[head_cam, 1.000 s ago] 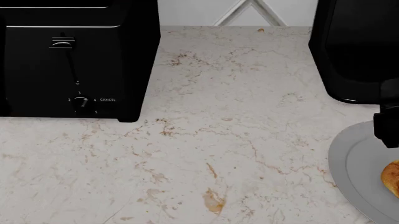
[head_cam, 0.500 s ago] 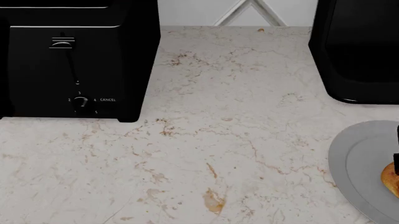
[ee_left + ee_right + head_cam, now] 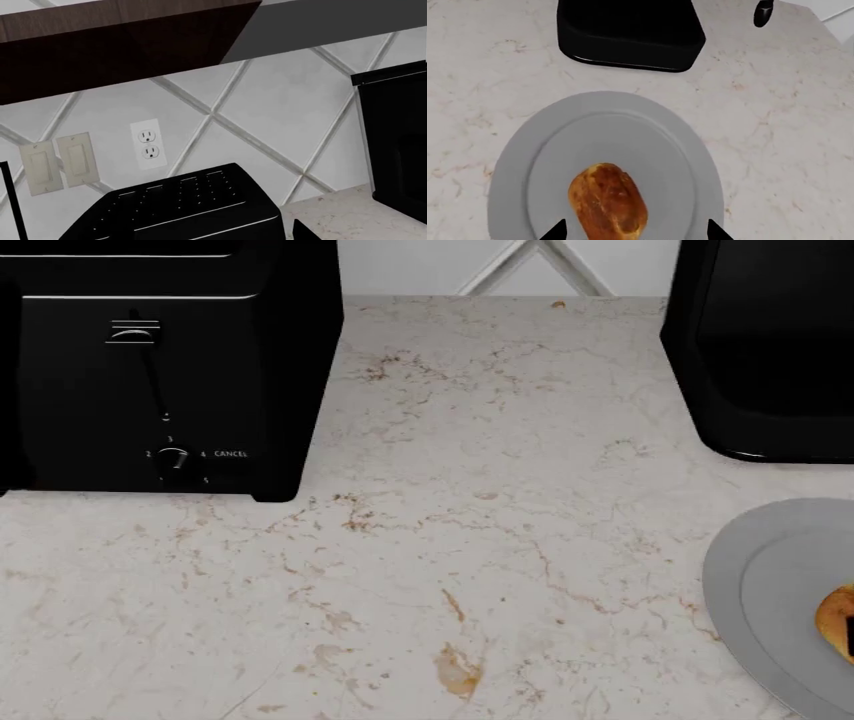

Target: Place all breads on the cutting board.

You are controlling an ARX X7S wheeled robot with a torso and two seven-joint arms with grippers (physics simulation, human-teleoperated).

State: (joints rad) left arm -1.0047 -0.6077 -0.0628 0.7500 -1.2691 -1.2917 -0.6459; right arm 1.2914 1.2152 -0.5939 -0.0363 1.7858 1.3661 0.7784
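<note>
Only one bread [image 3: 608,201], lying on one grey plate [image 3: 514,165]; right gripper [image 3: 635,231] spread wide around it, fingertips cropped. Left gripper barely seen, open.

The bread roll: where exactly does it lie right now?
The bread roll lies on the grey plate, on the marble counter's right side in the head view, in front of a black appliance.

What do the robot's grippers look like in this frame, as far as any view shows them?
Little shows. In the right wrist view, two black pointed fingertips of the right gripper poke in at the frame edge. A dark sliver of it shows in the head view. No cables or markings are visible. The left gripper's black fingertips just show at the bottom of the left wrist view.
</note>
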